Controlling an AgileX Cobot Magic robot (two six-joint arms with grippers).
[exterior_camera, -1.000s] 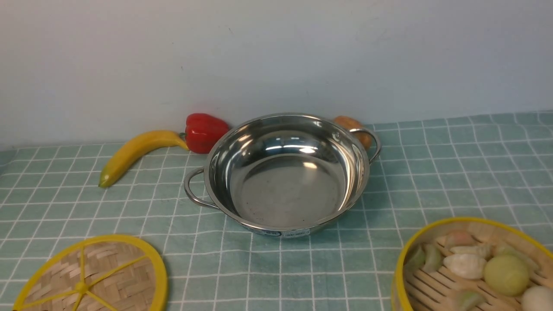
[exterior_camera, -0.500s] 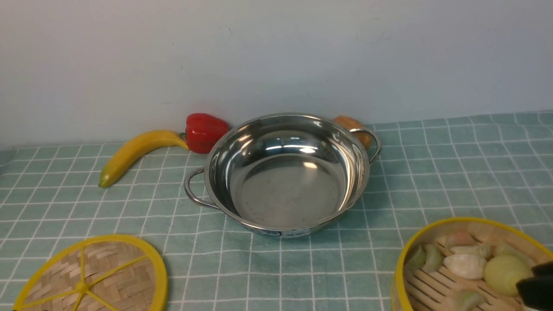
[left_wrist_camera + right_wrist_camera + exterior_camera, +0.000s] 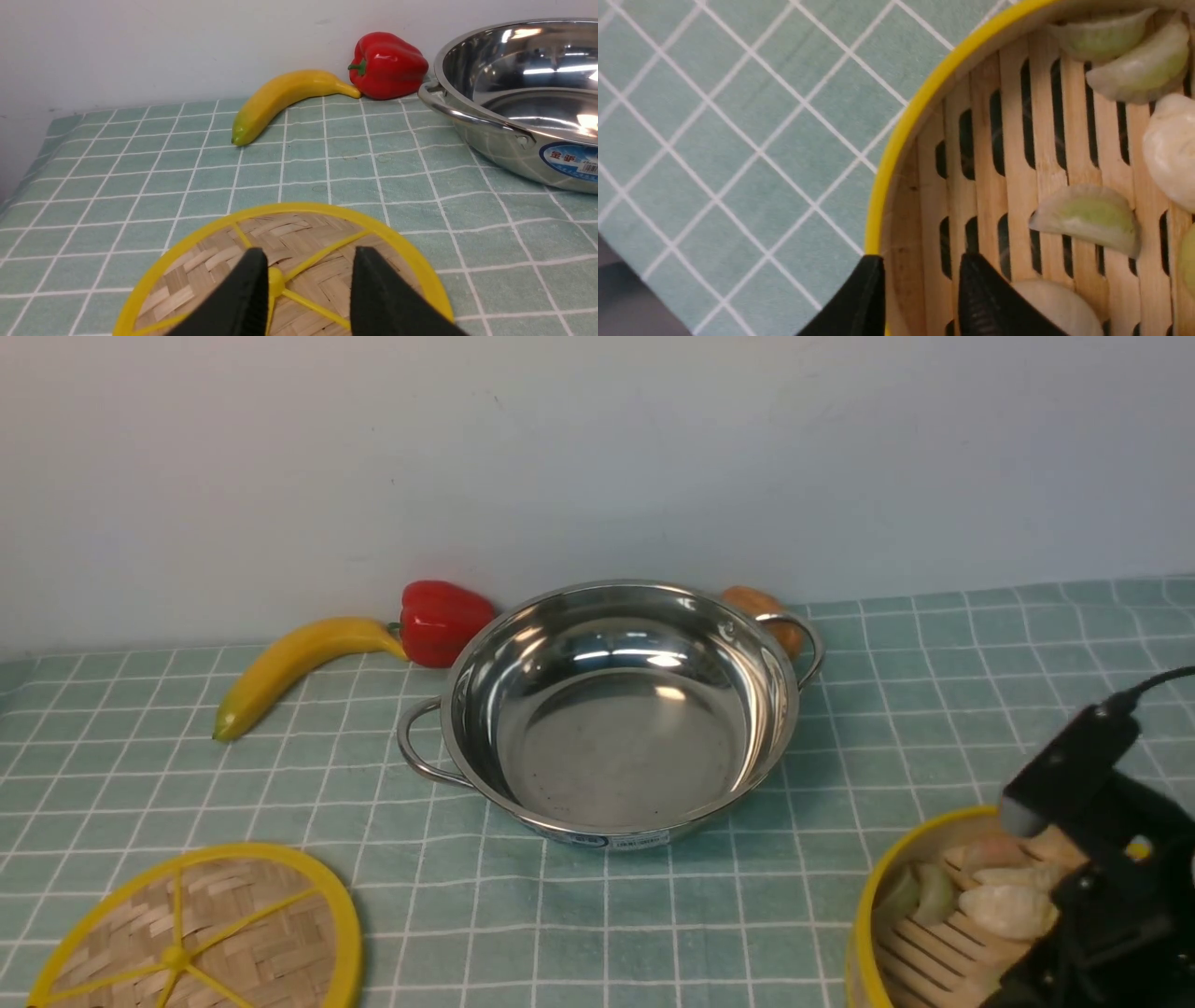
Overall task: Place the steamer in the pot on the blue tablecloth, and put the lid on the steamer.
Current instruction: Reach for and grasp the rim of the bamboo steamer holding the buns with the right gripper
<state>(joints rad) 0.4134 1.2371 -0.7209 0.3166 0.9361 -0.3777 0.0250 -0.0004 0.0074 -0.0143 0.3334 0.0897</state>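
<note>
The pot (image 3: 616, 709) stands empty in the middle of the blue tablecloth (image 3: 934, 709). The steamer (image 3: 920, 896), with dumplings and buns inside, sits at the front right. My right arm (image 3: 1102, 868) reaches over it. In the right wrist view my right gripper (image 3: 920, 259) is open, one finger outside and one inside the steamer's (image 3: 1017, 140) yellow-rimmed wall. The lid (image 3: 196, 933) lies flat at the front left. In the left wrist view my left gripper (image 3: 306, 261) is part open, held well up and short of the lid (image 3: 303, 228), pointing forward over it.
A banana (image 3: 289, 667) and a red pepper (image 3: 443, 621) lie at the back left of the pot by the wall. A brown potato-like thing (image 3: 766, 616) sits behind the pot's right handle. The cloth's front edge shows in the right wrist view (image 3: 626, 298).
My right arm has come into the front view from the lower right and now covers the right part of the steamer. Pot, lid and steamer have not moved.
</note>
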